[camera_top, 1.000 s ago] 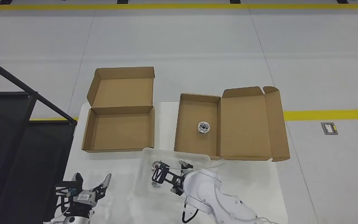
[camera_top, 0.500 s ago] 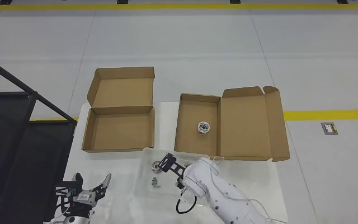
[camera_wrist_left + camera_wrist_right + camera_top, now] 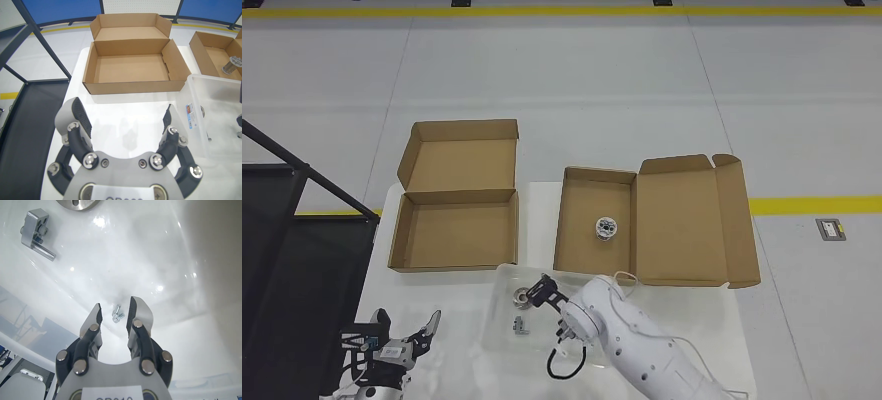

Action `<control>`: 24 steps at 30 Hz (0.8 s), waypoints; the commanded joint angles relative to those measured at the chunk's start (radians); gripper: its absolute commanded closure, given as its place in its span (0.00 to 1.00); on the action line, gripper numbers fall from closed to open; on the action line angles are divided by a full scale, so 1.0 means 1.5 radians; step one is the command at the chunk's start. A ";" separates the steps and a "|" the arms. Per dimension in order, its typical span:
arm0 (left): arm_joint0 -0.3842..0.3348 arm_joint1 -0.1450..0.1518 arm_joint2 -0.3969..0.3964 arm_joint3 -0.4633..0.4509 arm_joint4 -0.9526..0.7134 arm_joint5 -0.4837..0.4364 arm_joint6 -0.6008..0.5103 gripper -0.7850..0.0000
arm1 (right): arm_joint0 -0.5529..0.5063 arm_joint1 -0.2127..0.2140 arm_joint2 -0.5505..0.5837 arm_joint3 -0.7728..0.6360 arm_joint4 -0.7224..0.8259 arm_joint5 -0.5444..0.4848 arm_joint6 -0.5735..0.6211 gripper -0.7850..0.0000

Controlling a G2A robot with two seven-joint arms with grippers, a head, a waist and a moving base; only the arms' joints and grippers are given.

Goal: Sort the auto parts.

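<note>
A clear plastic bin [image 3: 498,320] at the table's front holds loose metal parts. My right gripper [image 3: 115,308] is down inside it, open, with two small bolts [image 3: 117,314] lying on the bin floor between its fingers. A metal block with a rod [image 3: 36,244] and a round flange [image 3: 79,203] lie farther off in the bin; from above the flange [image 3: 521,296] and the block [image 3: 519,325] are visible beside the right gripper [image 3: 542,292]. My left gripper [image 3: 126,115] stands open over bare table at the front left, also seen from above [image 3: 402,330].
Two open cardboard boxes stand behind the bin: the left box [image 3: 454,232] holds nothing, the right box [image 3: 592,225] holds one cylindrical metal part [image 3: 606,228]. A black rack [image 3: 282,260] borders the table's left side.
My right gripper has moved almost straight down toward the floor near the flange. The left arm has not moved.
</note>
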 commanded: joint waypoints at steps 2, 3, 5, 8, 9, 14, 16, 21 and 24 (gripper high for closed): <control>0.000 0.000 0.000 0.000 0.000 0.000 0.000 0.00 | 0.001 -0.002 0.004 0.011 0.007 0.008 -0.003 0.64; 0.000 0.000 0.000 0.000 0.000 0.000 0.000 0.00 | 0.001 -0.003 0.006 0.013 0.009 0.009 -0.004 0.64; 0.000 0.000 0.000 0.000 0.000 0.000 0.000 0.00 | 0.000 -0.003 0.009 0.016 0.011 0.009 -0.006 0.65; 0.000 0.000 0.000 0.000 0.000 0.000 0.000 0.00 | -0.001 -0.004 0.013 0.018 0.013 0.012 -0.006 0.69; 0.000 0.000 0.000 0.000 0.000 0.000 0.000 0.00 | -0.002 -0.004 0.014 0.018 0.014 0.012 -0.006 0.69; 0.000 0.000 0.000 0.000 0.000 0.000 0.000 0.00 | -0.003 -0.004 0.020 0.029 0.014 0.009 -0.008 0.71; 0.000 0.000 0.000 0.000 0.000 0.000 0.000 0.00 | -0.004 -0.005 0.022 0.032 0.015 0.010 -0.008 0.73; 0.000 0.000 0.000 0.000 0.000 0.000 0.000 0.00 | -0.007 -0.005 0.026 0.036 0.018 0.005 -0.013 0.73; 0.000 0.000 0.000 0.000 0.000 0.000 0.000 0.00 | -0.008 -0.006 0.027 0.039 0.020 0.003 -0.016 0.74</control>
